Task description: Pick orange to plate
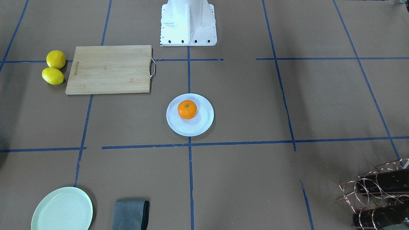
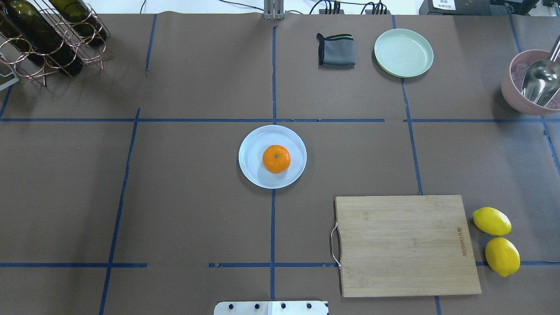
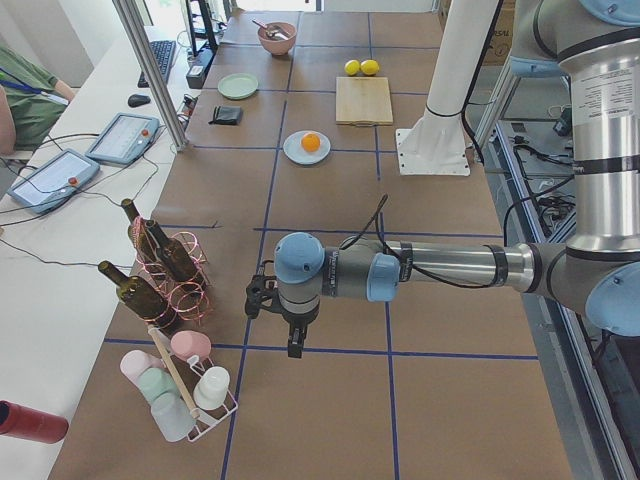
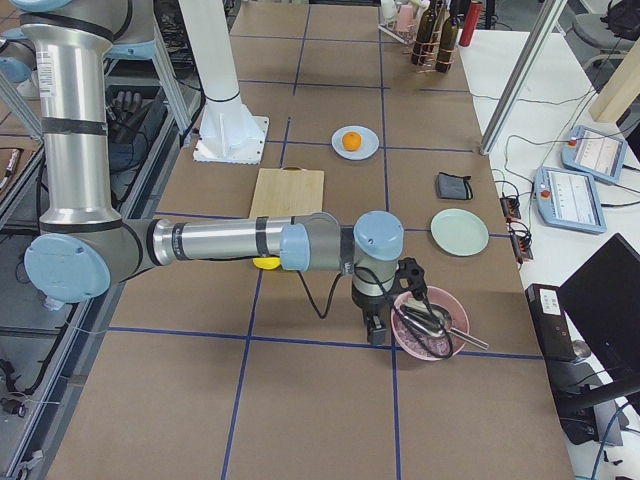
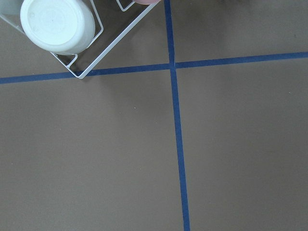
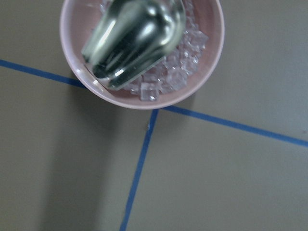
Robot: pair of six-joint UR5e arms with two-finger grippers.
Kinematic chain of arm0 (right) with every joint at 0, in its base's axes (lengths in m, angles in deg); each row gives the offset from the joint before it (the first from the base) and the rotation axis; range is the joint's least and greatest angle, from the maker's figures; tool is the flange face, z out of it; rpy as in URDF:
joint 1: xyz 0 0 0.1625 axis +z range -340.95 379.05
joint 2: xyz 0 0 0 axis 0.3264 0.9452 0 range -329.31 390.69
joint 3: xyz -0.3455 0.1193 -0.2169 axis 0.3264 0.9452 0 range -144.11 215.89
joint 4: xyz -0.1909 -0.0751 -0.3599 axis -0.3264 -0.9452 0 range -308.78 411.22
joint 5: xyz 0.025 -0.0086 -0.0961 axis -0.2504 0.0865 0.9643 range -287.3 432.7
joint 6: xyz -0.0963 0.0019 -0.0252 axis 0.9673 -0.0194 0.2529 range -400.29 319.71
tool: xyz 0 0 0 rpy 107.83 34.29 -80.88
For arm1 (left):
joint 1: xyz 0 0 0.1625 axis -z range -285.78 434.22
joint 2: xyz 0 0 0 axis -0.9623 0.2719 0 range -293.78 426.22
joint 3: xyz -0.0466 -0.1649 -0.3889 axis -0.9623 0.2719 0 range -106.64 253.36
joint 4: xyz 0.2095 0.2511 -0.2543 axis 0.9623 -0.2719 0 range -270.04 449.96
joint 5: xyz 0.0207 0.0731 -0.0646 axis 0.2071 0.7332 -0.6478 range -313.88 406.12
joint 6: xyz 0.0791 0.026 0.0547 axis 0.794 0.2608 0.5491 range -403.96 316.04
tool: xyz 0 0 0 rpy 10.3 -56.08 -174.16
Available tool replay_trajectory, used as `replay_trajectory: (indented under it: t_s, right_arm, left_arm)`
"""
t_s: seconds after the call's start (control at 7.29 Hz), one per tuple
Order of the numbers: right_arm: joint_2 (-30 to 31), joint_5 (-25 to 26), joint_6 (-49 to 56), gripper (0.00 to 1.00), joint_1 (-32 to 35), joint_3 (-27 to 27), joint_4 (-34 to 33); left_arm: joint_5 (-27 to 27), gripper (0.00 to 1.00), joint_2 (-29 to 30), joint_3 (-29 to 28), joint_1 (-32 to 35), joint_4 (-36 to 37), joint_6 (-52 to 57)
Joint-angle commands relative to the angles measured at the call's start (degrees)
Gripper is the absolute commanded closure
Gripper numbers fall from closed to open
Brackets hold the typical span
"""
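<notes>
- Only the side views show the left gripper (image 3: 294,345) and right gripper (image 4: 376,330); both are parted wide.
- Both hang over opposite table ends, well apart from the orange (image 2: 276,159).
- It rests on the plate (image 2: 251,170), mid-table.

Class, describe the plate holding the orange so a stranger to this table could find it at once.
Start at the brown table and follow the blue tape line running straight out from the robot's white base. The plate sits on that line near the table's middle. Unlike the pale green plate at the far edge, it is bluish-white and holds the orange.
</notes>
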State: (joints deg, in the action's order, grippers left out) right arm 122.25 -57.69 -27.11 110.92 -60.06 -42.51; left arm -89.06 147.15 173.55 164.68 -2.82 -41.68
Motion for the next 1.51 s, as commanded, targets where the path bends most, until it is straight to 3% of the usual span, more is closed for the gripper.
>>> replay_trajectory:
  t_s: [0.0, 0.69, 1.37]
  right_arm:
    - [3.1, 0.0, -0.5, 0.00, 1.6, 2.3, 0.0]
    - [6.8, -0.4, 0.5, 0.00, 1.5, 2.3, -0.1]
    - [6.2, -2.3, 0.1, 0.00, 1.2, 1.3, 0.6]
  left_arm:
    - [0.0, 0.00, -0.1, -0.4, 0.1, 0.2, 0.1]
    - [0.0, 0.00, -1.7, 1.3, 0.1, 0.1, 0.0]
    - [0.3, 0.00, -1.7, 1.2, 0.1, -0.3, 0.0]
